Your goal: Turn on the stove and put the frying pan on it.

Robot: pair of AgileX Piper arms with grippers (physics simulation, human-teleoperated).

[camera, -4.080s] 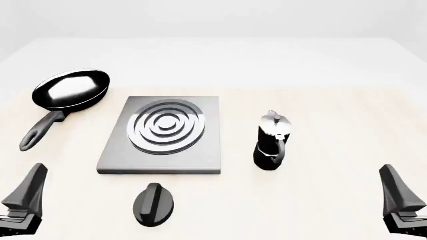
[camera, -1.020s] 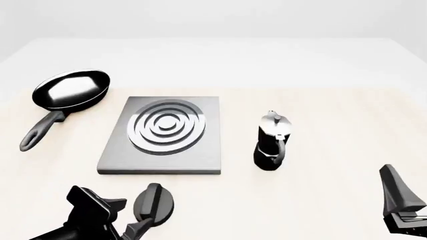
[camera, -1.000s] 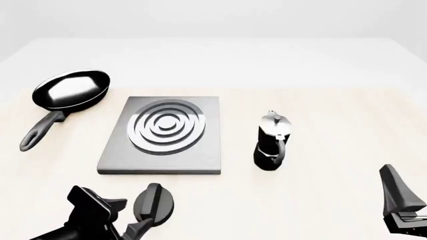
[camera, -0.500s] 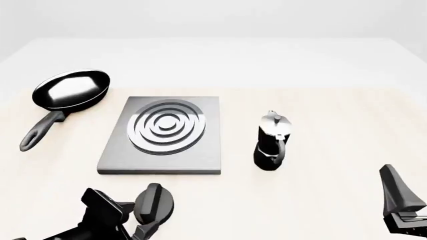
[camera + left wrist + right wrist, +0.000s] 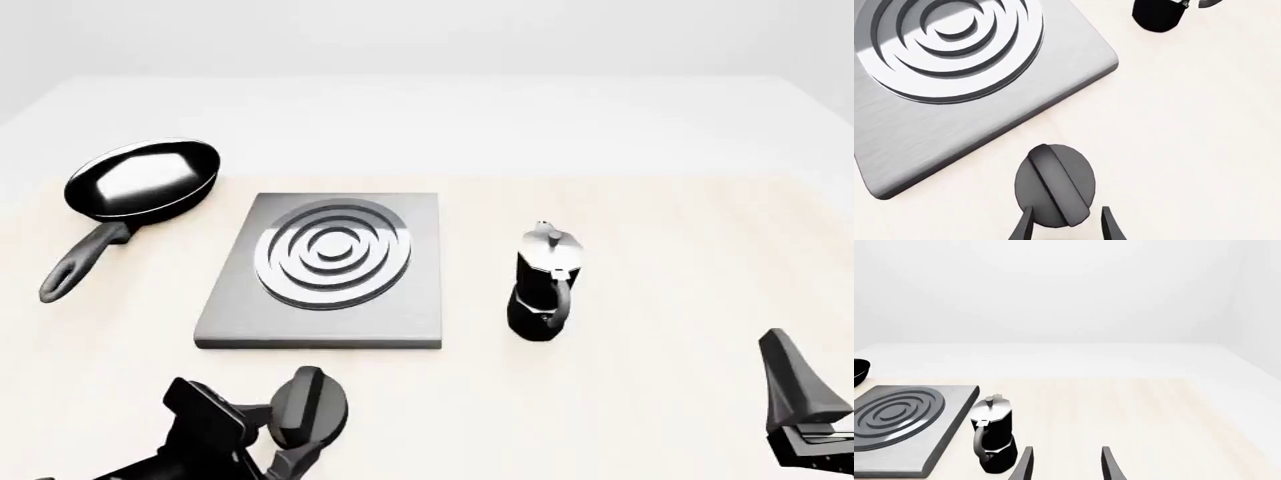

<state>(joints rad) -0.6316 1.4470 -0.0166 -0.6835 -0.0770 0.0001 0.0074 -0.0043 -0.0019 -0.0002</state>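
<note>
The frying pan [image 5: 140, 180] lies at the far left of the table, its long handle [image 5: 80, 262] pointing toward me. Right of it sits the stove [image 5: 327, 265], a grey plate with silver rings, also in the left wrist view [image 5: 954, 75]. In front of the plate lies the stove's round black ridged knob [image 5: 310, 408] [image 5: 1054, 185]. My left gripper [image 5: 278, 435] [image 5: 1066, 227] is open at the knob's near end, one finger on each side of it. My right gripper [image 5: 807, 415] [image 5: 1066, 465] stands open and holds nothing at the near right.
A black-and-silver moka pot [image 5: 545, 285] [image 5: 994, 440] stands upright just right of the stove, between it and my right gripper. The pale wooden table [image 5: 667, 250] stretches back to a white far edge.
Over the last four seconds my left arm swung in from the near left to the knob, creeping slightly closer in the last second. Right arm, pan, stove and pot are unmoved.
</note>
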